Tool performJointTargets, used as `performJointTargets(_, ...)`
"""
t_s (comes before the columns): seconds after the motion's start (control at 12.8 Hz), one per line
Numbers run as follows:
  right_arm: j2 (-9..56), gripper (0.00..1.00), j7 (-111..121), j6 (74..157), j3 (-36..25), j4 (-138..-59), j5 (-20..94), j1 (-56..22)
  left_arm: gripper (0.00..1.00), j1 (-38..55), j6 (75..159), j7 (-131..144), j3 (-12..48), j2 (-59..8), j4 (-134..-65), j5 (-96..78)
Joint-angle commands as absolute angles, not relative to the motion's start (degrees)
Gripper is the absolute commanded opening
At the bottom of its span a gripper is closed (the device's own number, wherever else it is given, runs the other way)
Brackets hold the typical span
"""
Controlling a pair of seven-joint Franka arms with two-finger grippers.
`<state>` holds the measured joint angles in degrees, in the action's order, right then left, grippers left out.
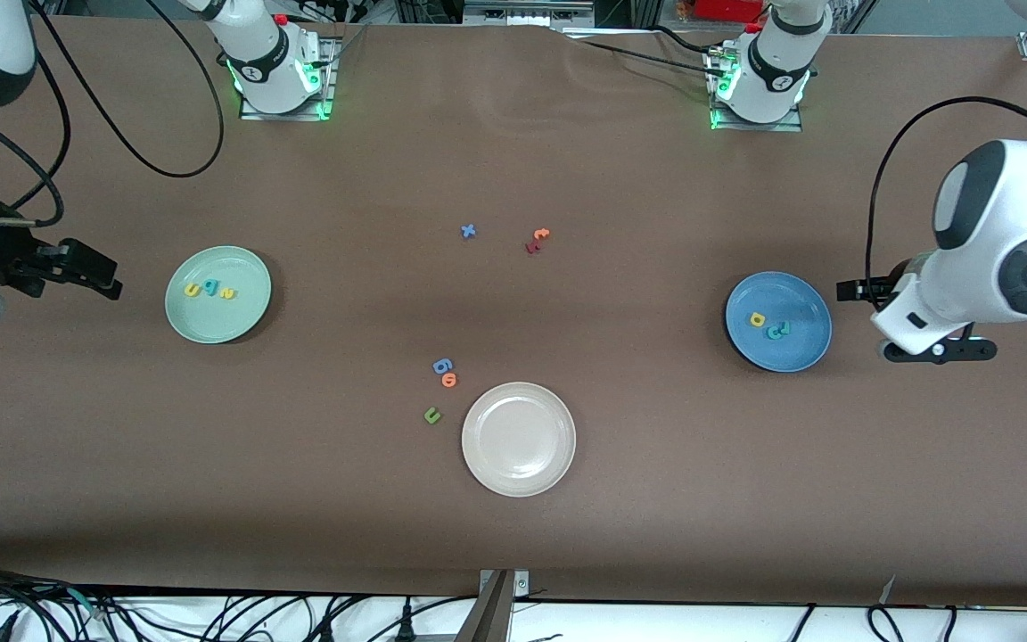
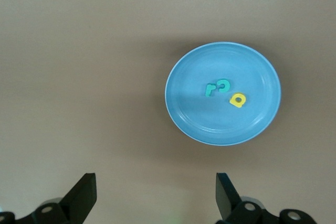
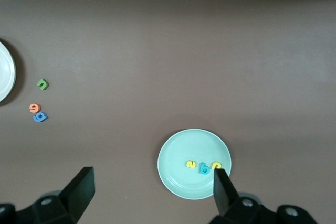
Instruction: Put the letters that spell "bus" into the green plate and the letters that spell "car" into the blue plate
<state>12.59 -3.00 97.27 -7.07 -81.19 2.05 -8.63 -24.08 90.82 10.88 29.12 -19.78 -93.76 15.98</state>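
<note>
The green plate lies toward the right arm's end of the table and holds a yellow "u", a teal "b" and a yellow "s". The blue plate lies toward the left arm's end and holds a yellow "a" with a teal "c" and "r" touching each other. My right gripper hangs open and empty over the bare table beside the green plate. Beside the blue plate, my left gripper is open and empty too.
A beige-white plate sits near the front camera at mid-table. Next to it lie a blue "6", an orange letter and a green "u". Farther from the camera lie a blue "x" and orange and dark red letters.
</note>
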Motion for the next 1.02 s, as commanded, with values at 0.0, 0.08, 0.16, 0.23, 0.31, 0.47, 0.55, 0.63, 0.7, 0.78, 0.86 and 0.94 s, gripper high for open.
performJointTargets(0.0,14.3,0.99,-1.4,98.3,-7.0,-81.5,3.3,-8.3,1.0,-16.9,89.8,5.1,17.4,-13.8,-93.9,8.0)
performJointTargets(0.08,15.5,0.99,-1.9,98.3,-6.9,-81.1,3.4,-8.5,1.0,-13.7,89.9,4.9,13.7,-12.4,-93.8,6.4)
performJointTargets(0.16,16.8,0.99,-2.3,98.5,-6.9,-80.9,4.4,-8.5,1.0,-11.4,90.0,5.1,10.8,-11.0,-93.8,5.0)
performJointTargets(0.23,17.7,0.99,-3.1,99.2,-6.9,-80.9,4.7,-9.1,1.0,-9.7,90.1,5.1,7.9,-9.9,-93.7,1.9)
performJointTargets(0.31,17.4,0.99,-3.0,100.3,-6.9,-79.6,4.7,-9.7,1.0,-7.8,90.1,5.9,3.9,-9.5,-93.4,-0.7)
performJointTargets(0.47,17.2,1.0,-2.7,99.7,-6.9,-78.7,4.3,-10.8,1.0,-5.5,92.4,5.4,1.5,-6.7,-93.4,-1.0)
performJointTargets(0.55,17.0,1.0,-2.5,98.4,-6.9,-78.7,4.3,-10.8,1.0,-3.3,92.5,5.4,0.2,-5.1,-93.3,-0.8)
performJointTargets(0.63,17.0,1.0,-2.3,97.7,-6.9,-78.7,4.4,-10.9,1.0,-2.3,92.5,5.4,-0.1,-3.9,-93.3,-0.8)
performJointTargets(0.7,17.0,1.0,-2.3,97.6,-6.9,-78.7,4.5,-11.0,1.0,-1.9,92.2,5.4,-0.1,-3.2,-93.3,-0.9)
performJointTargets(0.78,17.0,1.0,-2.1,97.4,-6.9,-78.7,4.3,-11.1,1.0,-0.7,90.8,5.5,0.1,-3.2,-90.5,-0.4)
performJointTargets(0.86,17.0,1.0,-1.9,97.0,-6.9,-78.7,4.4,-11.0,1.0,0.0,88.4,5.5,0.0,-3.4,-87.4,-0.4)
performJointTargets(0.94,16.9,1.0,-2.1,95.8,-7.1,-78.7,4.3,-11.0,1.0,0.7,87.1,5.5,-0.3,-3.3,-86.8,-0.4)
